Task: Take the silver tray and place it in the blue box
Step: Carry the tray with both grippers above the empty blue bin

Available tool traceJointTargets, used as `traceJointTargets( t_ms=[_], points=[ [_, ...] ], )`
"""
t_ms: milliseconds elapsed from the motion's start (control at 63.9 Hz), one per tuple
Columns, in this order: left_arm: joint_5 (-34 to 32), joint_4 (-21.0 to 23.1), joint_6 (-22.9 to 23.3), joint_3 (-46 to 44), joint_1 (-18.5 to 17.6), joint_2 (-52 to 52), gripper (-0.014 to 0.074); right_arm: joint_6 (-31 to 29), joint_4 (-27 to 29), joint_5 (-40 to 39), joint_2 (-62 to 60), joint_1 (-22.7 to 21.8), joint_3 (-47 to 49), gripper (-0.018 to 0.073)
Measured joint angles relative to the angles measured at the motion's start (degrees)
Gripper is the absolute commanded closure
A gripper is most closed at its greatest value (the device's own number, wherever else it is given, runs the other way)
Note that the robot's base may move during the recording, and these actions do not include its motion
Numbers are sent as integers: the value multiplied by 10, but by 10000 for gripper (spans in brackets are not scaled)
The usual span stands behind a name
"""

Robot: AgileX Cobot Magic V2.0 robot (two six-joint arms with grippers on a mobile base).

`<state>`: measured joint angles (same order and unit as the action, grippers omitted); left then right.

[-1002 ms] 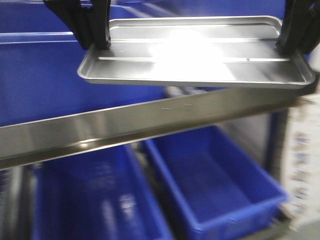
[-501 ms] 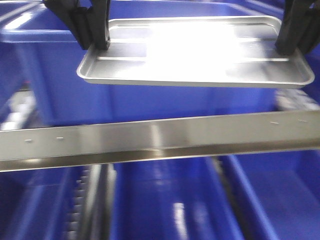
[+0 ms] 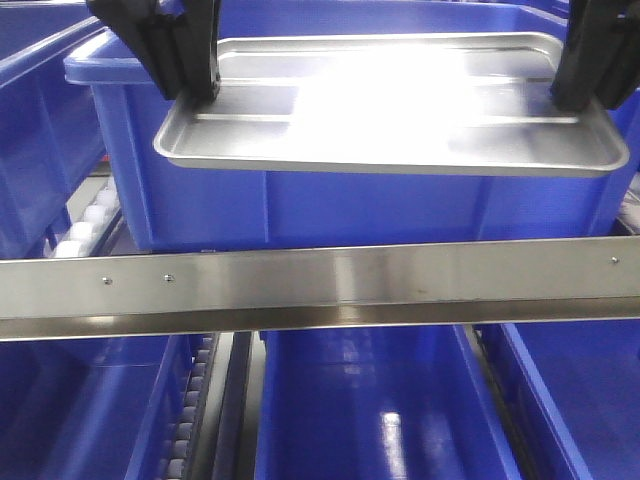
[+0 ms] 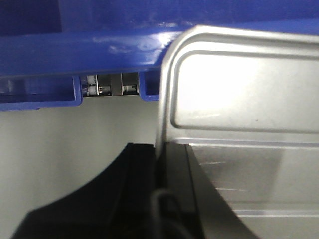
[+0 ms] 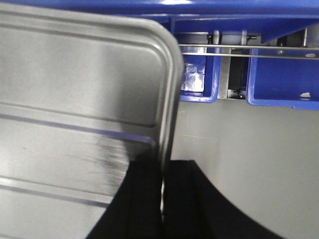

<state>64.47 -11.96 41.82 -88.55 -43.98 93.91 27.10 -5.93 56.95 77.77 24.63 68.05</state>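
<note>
**Gripper state.** The left gripper (image 3: 190, 88) is clenched on the left short rim of the silver tray (image 3: 400, 120). The right gripper (image 3: 585, 88) is clenched on the opposite short rim. Each wrist view confirms one finger inside the rolled rim and one outside it.

**Tray position.** The tray hangs level between the two arms, clear of every surface. It sits in front of the near wall of the blue box (image 3: 300, 210), with its far edge about level with the box rim. In the left wrist view, the far tray corner reaches the lipped blue rim.

**Change observed.**
- One second ago, the steel rail (image 3: 320, 285) ran tilted across the front view and the blue box showed above the lower crates.
- The rail now lies almost level, and the blue box stands squarely behind the tray.
- The tray keeps the same place between the grippers throughout, so the grasp has not slipped.

**Meaning for the task.** The carry has probably brought the tray to the box. The tray is not yet inside. The remaining step is likely to advance over the rim, lower, and release.
</note>
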Motion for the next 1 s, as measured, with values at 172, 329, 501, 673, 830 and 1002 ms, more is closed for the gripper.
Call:
traceJointTargets(
  t_ms=[172,329,501,673,830,1002],
  points=[
    [0,0,0,0,0,0,701,0,0,0,0,0,0,501],
    [0,0,0,0,0,0,701,0,0,0,0,0,0,501],
    [0,0,0,0,0,0,701,0,0,0,0,0,0,501],
    [0,0,0,0,0,0,701,0,0,0,0,0,0,501],
    [0,0,0,0,0,0,701,0,0,0,0,0,0,501],
    [-1,0,0,0,0,0,701,0,0,0,0,0,0,501]
  ],
)
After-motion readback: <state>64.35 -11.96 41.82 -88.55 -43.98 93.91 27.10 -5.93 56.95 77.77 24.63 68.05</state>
